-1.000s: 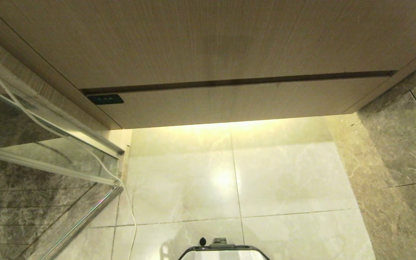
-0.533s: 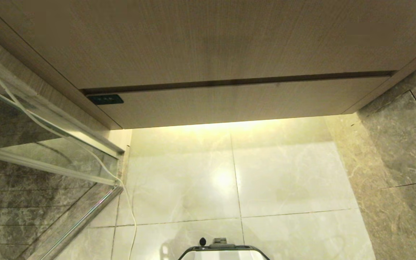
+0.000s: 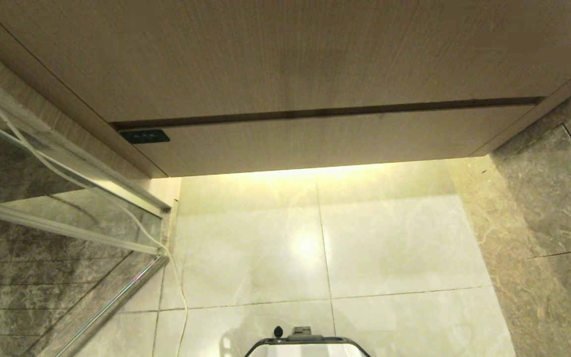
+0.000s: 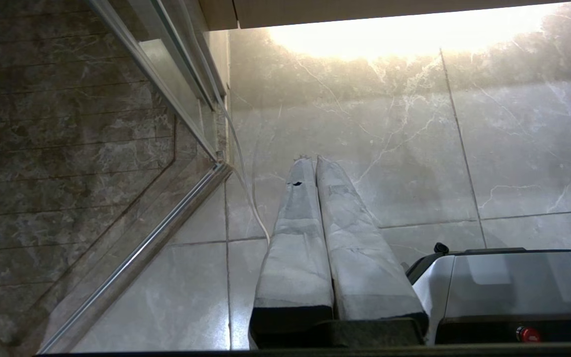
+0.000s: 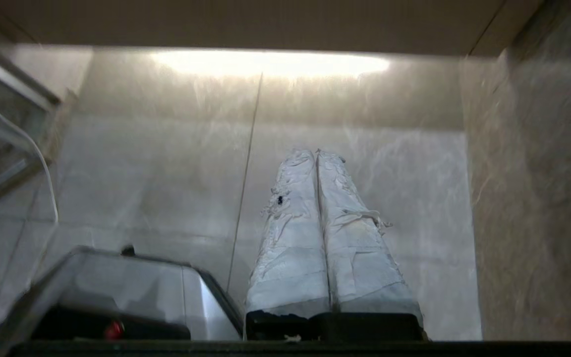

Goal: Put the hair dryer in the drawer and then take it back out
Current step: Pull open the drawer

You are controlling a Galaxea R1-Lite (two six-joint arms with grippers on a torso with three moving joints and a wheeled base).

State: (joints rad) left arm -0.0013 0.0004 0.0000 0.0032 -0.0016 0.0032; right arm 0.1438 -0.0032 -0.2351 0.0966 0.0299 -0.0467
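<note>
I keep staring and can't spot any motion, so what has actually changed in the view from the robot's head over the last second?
Nothing visibly changed. The drawer remains closed under the counter, the white cord hangs in the same place down to the floor, and neither arm has come into the head view. No hair dryer is in sight.

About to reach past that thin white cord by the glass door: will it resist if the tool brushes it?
Probably not. The white cord hangs in loose curves, so it looks floppy and light. It may snag rather than slide, since it trails along the glass door frame.
</note>
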